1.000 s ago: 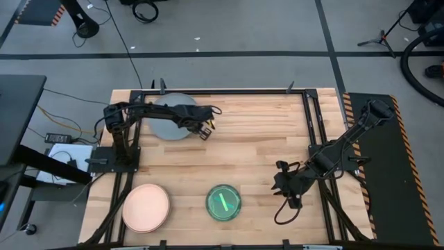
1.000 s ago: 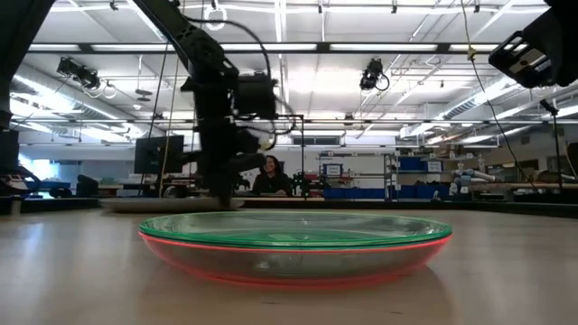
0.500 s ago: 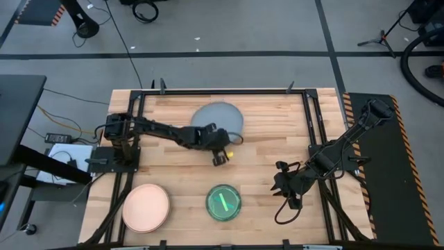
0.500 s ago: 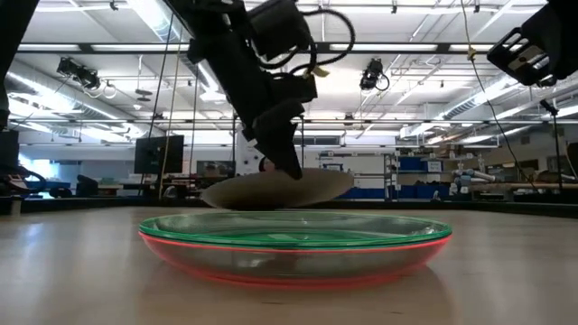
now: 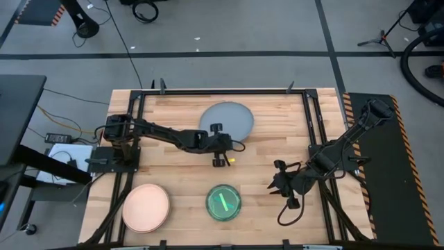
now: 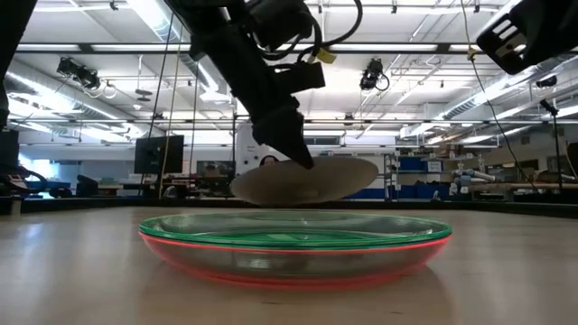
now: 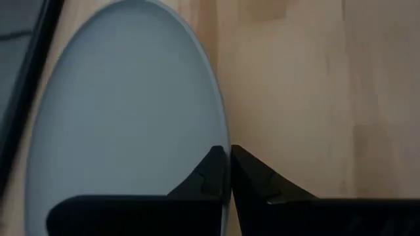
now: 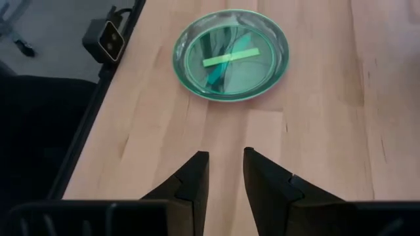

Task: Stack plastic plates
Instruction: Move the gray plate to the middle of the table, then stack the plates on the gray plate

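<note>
The left arm reaches out flat over the bench (image 5: 277, 111), its fingers (image 7: 216, 174) pinching the round grey plate (image 5: 225, 119) at the far middle. The right fingers (image 8: 197, 177) are spread.

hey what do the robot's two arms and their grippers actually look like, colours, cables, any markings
Both arms are dark, nearly black, built of slim jointed links with black cables looping alongside. The left gripper has two tapered black fingers and a small yellow tag by the wrist. The right gripper has the same pointed, wedge-shaped black fingers, with a loose black cable trailing below it. No other markings show.
</note>
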Action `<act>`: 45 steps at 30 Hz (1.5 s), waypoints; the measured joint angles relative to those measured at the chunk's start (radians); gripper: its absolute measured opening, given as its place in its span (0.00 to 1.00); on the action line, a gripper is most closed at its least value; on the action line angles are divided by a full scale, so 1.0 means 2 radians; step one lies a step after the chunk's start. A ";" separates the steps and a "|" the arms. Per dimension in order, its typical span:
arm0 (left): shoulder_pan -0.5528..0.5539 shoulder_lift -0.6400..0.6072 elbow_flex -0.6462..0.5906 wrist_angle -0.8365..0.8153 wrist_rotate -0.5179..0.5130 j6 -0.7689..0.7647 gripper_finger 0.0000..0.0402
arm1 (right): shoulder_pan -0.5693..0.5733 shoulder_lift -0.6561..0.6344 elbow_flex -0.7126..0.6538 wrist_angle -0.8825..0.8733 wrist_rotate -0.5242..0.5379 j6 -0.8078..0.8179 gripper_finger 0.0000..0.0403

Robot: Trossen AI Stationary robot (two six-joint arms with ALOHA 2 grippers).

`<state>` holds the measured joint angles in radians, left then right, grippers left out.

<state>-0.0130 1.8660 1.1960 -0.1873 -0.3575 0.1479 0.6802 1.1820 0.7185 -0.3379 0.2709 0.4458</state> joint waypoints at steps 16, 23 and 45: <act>0.031 0.000 0.000 -0.043 0.050 0.141 0.06 | 0.016 0.001 0.000 0.003 -0.013 0.002 0.25; 0.036 0.000 -0.001 -0.050 0.049 0.129 0.06 | 0.020 0.001 0.000 0.003 -0.013 0.002 0.25; 0.048 -0.003 0.000 -0.063 0.014 0.010 0.44 | 0.020 0.001 -0.001 0.003 0.012 0.017 0.25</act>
<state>0.0821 1.8603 1.1954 -0.3124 -0.3286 0.1680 0.7197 1.1843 0.7174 -0.3313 0.2947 0.4793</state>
